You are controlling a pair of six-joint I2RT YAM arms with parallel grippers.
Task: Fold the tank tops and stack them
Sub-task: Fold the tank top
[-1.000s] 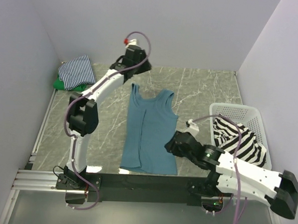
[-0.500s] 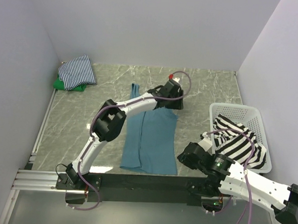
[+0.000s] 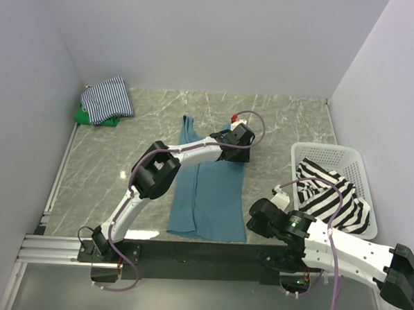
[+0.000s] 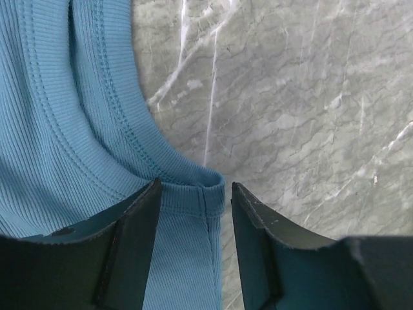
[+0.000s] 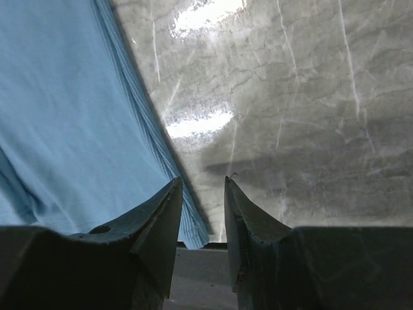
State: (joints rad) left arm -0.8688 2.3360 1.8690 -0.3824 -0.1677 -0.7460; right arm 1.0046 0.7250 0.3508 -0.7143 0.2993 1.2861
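The teal-blue tank top (image 3: 208, 190) lies flat in the middle of the table. My left gripper (image 3: 236, 148) is open over its right underarm corner, which lies between the jaws, not gripped. My right gripper (image 3: 257, 223) is open and empty just beside the top's lower right corner (image 5: 193, 229). The thin navy-white striped top (image 3: 107, 98) lies folded on the green top (image 3: 91, 115) at the far left corner. The bold black-white striped top (image 3: 331, 196) lies in the white basket (image 3: 346, 159).
The basket stands at the right side of the marble table (image 3: 285, 124). The black front rail (image 3: 202, 253) runs along the near edge by the arm bases. Walls close in the left, back and right.
My left gripper swung from the top's left strap at the back across to its right underarm corner and came down low. My right gripper moved back toward the top's lower right corner.
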